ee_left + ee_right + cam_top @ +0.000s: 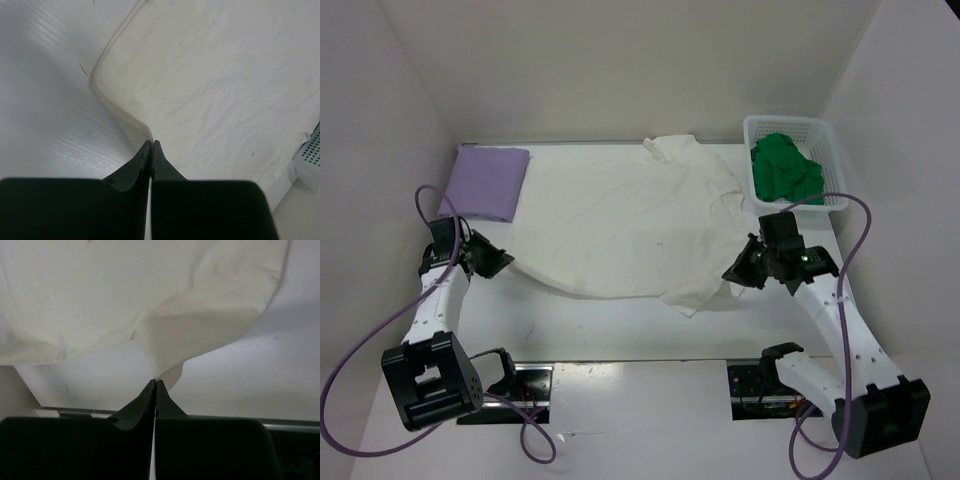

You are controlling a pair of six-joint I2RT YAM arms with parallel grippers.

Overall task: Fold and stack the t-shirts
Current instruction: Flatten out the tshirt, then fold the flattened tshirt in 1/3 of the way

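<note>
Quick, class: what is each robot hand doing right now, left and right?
Left hand: closed, pinching an edge of the cream t-shirt.
Right hand: closed, pinching the same cream t-shirt at its other side.

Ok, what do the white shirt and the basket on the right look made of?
The cream-white t-shirt: thin soft cloth, probably cotton knit, matte; it wrinkles and hangs in limp folds. The basket: apparently rigid white plastic, smooth; its open lattice walls hold their shape.
</note>
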